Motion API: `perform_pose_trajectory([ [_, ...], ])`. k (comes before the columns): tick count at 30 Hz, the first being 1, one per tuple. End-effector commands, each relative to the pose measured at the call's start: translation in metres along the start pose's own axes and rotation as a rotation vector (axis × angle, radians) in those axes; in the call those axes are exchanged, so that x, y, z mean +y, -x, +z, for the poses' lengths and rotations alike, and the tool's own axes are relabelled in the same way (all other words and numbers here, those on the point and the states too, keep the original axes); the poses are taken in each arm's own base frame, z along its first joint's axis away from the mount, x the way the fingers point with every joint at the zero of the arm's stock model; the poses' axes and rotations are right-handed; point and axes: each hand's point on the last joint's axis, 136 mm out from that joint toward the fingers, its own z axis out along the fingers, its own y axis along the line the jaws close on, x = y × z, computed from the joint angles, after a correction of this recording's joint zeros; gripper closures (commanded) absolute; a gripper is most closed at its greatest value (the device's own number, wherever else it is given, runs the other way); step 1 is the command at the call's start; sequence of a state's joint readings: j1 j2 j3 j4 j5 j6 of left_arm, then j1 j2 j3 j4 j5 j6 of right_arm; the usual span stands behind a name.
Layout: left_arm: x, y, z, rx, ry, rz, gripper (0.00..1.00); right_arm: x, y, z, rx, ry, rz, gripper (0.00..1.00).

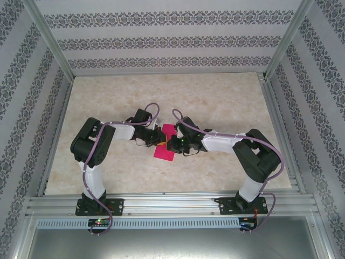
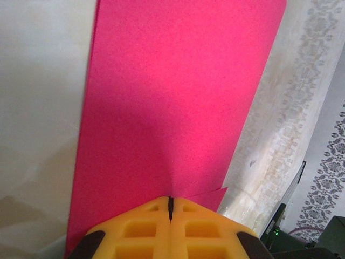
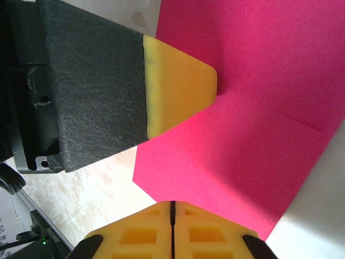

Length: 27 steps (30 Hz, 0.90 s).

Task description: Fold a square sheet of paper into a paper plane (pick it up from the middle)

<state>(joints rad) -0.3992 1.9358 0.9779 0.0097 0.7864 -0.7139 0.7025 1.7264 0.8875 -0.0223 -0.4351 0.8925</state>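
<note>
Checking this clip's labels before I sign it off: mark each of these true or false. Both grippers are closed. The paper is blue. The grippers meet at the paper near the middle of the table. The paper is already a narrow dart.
1. The left gripper and the right gripper are both closed. True.
2. The square sheet of paper is blue. False: it is magenta-pink.
3. The grippers meet at the sheet near the middle of the table. True.
4. The sheet is already a narrow pointed dart. False: it is a broad sheet, with one crease across it in the right wrist view.
</note>
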Motion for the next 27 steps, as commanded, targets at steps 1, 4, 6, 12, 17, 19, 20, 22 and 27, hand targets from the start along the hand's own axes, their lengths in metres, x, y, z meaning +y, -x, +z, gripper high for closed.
perform_pose_trajectory([
  [1, 0.0331, -0.0069, 0.0087, 0.009, 0.119, -0.050, 0.96, 0.0045, 0.0050, 0.0010, -0.005, 0.012, 0.008, 0.92],
  [4, 0.0337, -0.0073, 0.0088, 0.010, 0.119, -0.051, 0.96, 0.0051, 0.0057, 0.0006, -0.007, 0.013, 0.008, 0.92],
  [6, 0.0347, -0.0080, 0.0090, 0.011, 0.121, -0.052, 0.96, 0.0036, 0.0062, 0.0003, -0.010, 0.009, 0.012, 0.92],
  [12, 0.0373, -0.0095, 0.0099, 0.015, 0.124, -0.054, 0.96, 0.0024, 0.0054, 0.0004, -0.007, 0.004, 0.011, 0.93],
  [17, 0.0376, -0.0101, 0.0100, 0.016, 0.124, -0.056, 0.96, 0.0039, 0.0068, -0.0006, -0.008, 0.010, 0.013, 0.93],
  [19, 0.0370, -0.0096, 0.0099, 0.015, 0.122, -0.055, 0.96, 0.0042, 0.0063, -0.0011, -0.009, 0.010, 0.012, 0.93],
  [20, 0.0379, -0.0102, 0.0103, 0.017, 0.124, -0.056, 0.96, 0.0038, 0.0066, -0.0011, -0.011, 0.008, 0.013, 0.94],
  [22, 0.0377, -0.0104, 0.0103, 0.018, 0.123, -0.056, 0.96, 0.0033, 0.0073, -0.0014, -0.015, 0.009, 0.017, 0.94],
  [27, 0.0407, -0.0112, 0.0114, 0.020, 0.130, -0.057, 0.96, 0.0000, 0.0081, -0.0007, -0.029, 0.009, 0.027, 0.95],
])
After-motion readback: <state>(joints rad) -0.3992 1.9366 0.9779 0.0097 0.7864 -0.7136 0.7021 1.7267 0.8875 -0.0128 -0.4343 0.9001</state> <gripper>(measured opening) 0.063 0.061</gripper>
